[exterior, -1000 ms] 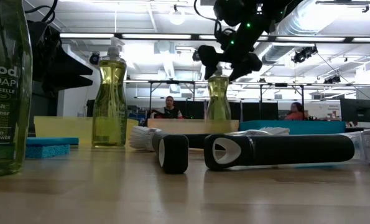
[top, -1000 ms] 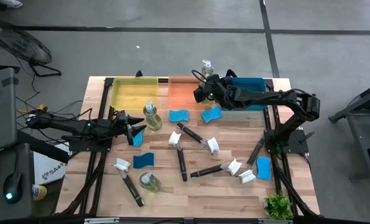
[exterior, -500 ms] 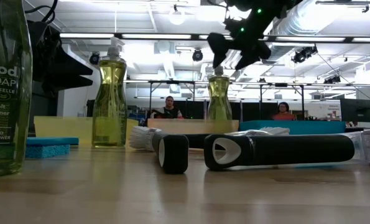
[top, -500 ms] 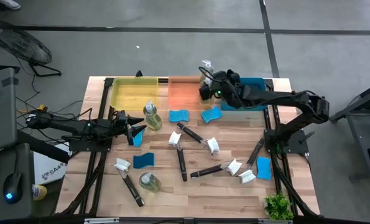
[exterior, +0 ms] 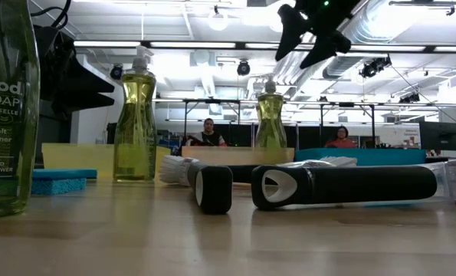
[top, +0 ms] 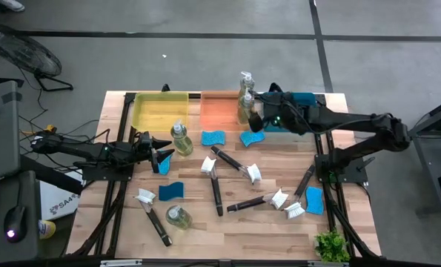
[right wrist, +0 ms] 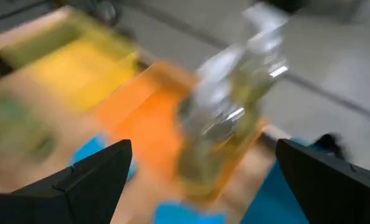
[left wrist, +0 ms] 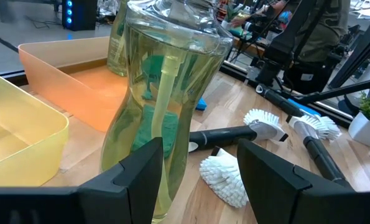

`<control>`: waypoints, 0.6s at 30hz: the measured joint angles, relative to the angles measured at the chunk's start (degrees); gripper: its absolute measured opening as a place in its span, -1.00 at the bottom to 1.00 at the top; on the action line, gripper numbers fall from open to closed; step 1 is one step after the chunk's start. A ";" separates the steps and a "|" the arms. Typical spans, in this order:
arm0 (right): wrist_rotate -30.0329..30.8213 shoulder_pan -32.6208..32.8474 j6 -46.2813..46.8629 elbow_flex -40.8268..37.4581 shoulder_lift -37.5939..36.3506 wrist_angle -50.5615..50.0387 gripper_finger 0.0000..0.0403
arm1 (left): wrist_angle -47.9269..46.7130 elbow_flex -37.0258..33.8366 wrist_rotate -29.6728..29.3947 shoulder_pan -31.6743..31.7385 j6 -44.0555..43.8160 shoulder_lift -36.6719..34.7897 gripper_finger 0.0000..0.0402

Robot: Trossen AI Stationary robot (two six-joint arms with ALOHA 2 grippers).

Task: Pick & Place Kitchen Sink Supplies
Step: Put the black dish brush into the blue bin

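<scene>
- I see a clear soap bottle of yellowish liquid with a white pump top, standing upright in the orange tray at its right end.
- My right gripper is just beside that bottle, over the seam between the orange tray and the blue tray; its fingers are spread wide and nothing is between them.
- My left gripper sits low at the table's left side, fingers part-way apart; in the left wrist view a second soap bottle stands right in front of them, and I cannot tell whether they touch it.
- A third soap bottle stands near the front edge.
- Blue sponges lie about: one and another just in front of the orange tray, two on the left half, one on the right.
- Dish brushes with dark handles and white heads crowd the middle: a pair close together, one front left, several at right.
- The yellow tray appears to hold nothing; I cannot see what lies in the blue one under my arm.
- A small green plant stands at the front right corner.
</scene>
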 joint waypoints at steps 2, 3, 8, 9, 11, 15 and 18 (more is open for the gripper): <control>-6.43 1.37 -0.62 0.00 -0.06 -2.36 0.95 | 0.00 0.02 0.02 0.00 0.01 -0.02 0.01; -10.02 1.89 -0.89 0.00 -0.01 -3.50 0.95 | 0.00 0.01 0.01 -0.01 0.01 -0.01 0.01; -22.17 4.02 -6.27 -0.02 1.80 -6.76 0.95 | 0.00 0.01 0.00 0.00 0.02 -0.01 0.01; -22.99 4.38 -8.07 -0.02 2.43 -7.12 0.94 | 0.00 0.02 0.00 0.00 0.01 -0.02 0.01; -24.11 4.71 -11.22 -0.02 3.91 -7.27 0.94 | 0.00 0.01 0.01 0.00 0.01 0.00 0.01; -26.78 4.74 -11.33 -0.02 7.87 -5.67 0.94 | 0.00 0.00 0.00 0.00 0.02 -0.02 0.01; -28.05 5.56 -8.58 -0.02 11.18 -4.15 0.93 | 0.00 0.01 0.01 -0.01 0.02 -0.01 0.01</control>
